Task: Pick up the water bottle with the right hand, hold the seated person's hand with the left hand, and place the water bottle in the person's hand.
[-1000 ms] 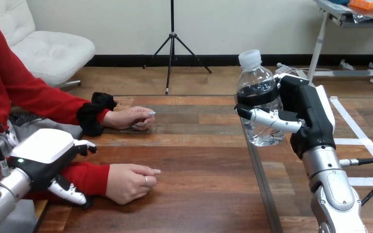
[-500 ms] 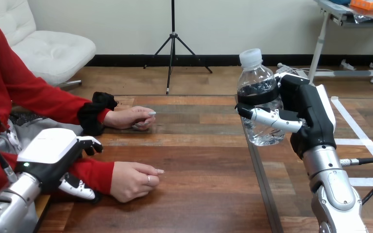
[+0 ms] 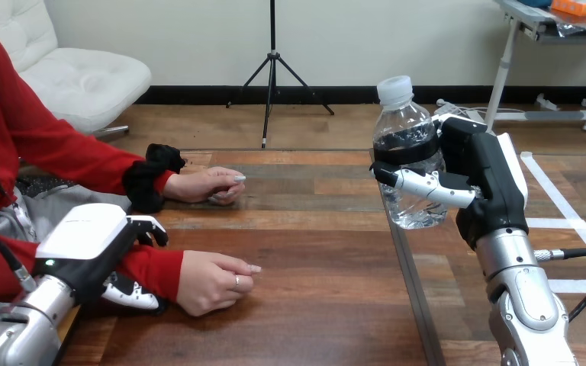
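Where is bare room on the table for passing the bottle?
The table's middle is bare, from the person's far hand and near hand to the water bottle in the right hand. Crowded at left: the left hand clasps the near wrist.

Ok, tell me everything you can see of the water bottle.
The water bottle is clear plastic with a white cap, a dark label band round its upper body and ribbed sides below. It is upright, held over the table's right edge, the right robot hand curled round its middle. Nothing else touches it.
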You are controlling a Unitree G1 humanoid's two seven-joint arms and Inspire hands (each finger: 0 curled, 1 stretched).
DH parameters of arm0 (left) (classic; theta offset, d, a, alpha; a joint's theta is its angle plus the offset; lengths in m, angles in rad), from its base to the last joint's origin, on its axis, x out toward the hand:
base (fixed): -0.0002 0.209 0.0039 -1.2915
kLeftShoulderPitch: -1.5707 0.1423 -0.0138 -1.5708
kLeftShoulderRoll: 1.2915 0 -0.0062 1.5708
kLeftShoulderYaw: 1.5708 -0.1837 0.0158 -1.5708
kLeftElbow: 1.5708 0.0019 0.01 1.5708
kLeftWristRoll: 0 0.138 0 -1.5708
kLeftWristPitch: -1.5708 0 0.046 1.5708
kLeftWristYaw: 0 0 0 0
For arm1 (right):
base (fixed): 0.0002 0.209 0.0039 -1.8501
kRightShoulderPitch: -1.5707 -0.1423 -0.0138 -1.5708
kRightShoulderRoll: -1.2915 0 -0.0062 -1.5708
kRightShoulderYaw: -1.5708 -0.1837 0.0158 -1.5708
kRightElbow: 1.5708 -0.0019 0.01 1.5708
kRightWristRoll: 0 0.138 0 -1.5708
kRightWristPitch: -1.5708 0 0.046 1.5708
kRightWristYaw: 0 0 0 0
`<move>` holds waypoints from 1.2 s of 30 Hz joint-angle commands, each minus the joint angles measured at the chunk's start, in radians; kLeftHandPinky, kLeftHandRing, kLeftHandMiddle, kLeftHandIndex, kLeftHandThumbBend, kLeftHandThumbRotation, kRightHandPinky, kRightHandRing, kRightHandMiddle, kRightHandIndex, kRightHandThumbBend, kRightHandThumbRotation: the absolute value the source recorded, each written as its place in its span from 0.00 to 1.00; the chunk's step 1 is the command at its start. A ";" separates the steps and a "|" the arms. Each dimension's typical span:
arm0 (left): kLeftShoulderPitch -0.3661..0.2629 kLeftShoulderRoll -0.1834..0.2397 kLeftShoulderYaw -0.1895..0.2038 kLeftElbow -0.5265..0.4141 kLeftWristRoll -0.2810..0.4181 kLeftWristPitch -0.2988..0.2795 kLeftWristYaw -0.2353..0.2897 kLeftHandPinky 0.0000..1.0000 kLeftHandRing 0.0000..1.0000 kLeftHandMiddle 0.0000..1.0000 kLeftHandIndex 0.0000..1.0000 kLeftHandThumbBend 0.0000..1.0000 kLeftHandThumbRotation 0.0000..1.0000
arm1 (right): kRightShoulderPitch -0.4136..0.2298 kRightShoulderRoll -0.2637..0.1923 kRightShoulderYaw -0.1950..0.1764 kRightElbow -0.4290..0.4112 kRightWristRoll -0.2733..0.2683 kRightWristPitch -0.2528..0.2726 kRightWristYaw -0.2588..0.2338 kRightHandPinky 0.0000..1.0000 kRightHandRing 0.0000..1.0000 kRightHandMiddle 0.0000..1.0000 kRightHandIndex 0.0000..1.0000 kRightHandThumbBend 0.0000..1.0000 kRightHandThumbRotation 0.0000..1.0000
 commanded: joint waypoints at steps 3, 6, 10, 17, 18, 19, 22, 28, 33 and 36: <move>-0.040 -0.073 -0.021 -0.023 -0.013 0.002 -0.004 0.46 0.49 0.56 0.58 0.85 0.20 | -0.059 0.001 -0.016 -0.062 0.011 -0.013 -0.003 0.05 0.09 0.16 0.19 0.65 0.00; -0.039 -0.076 -0.019 -0.028 -0.018 0.007 -0.021 0.45 0.49 0.55 0.58 0.83 0.20 | -0.061 -0.001 -0.016 -0.063 0.015 -0.013 0.003 0.04 0.09 0.16 0.18 0.64 0.00; -0.038 -0.079 -0.014 -0.032 -0.033 0.000 -0.041 0.45 0.49 0.55 0.57 0.81 0.19 | -0.064 -0.003 -0.018 -0.057 0.016 -0.020 0.005 0.04 0.09 0.16 0.18 0.63 0.00; -0.037 -0.082 -0.015 -0.043 -0.049 0.004 -0.063 0.47 0.50 0.55 0.55 0.79 0.17 | -0.071 -0.004 -0.020 -0.048 0.021 -0.023 0.012 0.04 0.09 0.16 0.19 0.65 0.00; -0.037 -0.082 -0.015 -0.043 -0.051 0.002 -0.066 0.47 0.50 0.55 0.55 0.79 0.17 | -0.073 -0.003 -0.020 -0.046 0.022 -0.024 0.013 0.04 0.09 0.16 0.19 0.65 0.00; -0.037 -0.082 -0.015 -0.044 -0.052 0.002 -0.067 0.47 0.50 0.54 0.55 0.78 0.17 | -0.074 -0.002 -0.021 -0.043 0.022 -0.025 0.014 0.04 0.09 0.16 0.19 0.65 0.00; -0.037 -0.082 -0.014 -0.048 -0.053 0.004 -0.073 0.47 0.49 0.54 0.54 0.78 0.17 | -0.077 0.002 -0.020 -0.041 0.021 -0.027 0.012 0.04 0.09 0.16 0.19 0.65 0.00; -0.035 -0.081 -0.016 -0.058 -0.053 0.003 -0.079 0.45 0.48 0.52 0.53 0.77 0.16 | -0.084 0.007 -0.019 -0.029 0.025 -0.031 0.018 0.04 0.08 0.15 0.19 0.64 0.00; -0.034 -0.081 -0.015 -0.063 -0.054 -0.004 -0.082 0.44 0.47 0.51 0.52 0.77 0.16 | -0.091 0.011 -0.019 -0.018 0.028 -0.027 0.020 0.04 0.08 0.14 0.19 0.64 0.00; -0.032 -0.081 -0.014 -0.068 -0.054 -0.006 -0.080 0.43 0.46 0.50 0.51 0.76 0.15 | -0.092 0.017 -0.018 -0.021 0.032 -0.018 0.019 0.03 0.07 0.14 0.18 0.64 0.00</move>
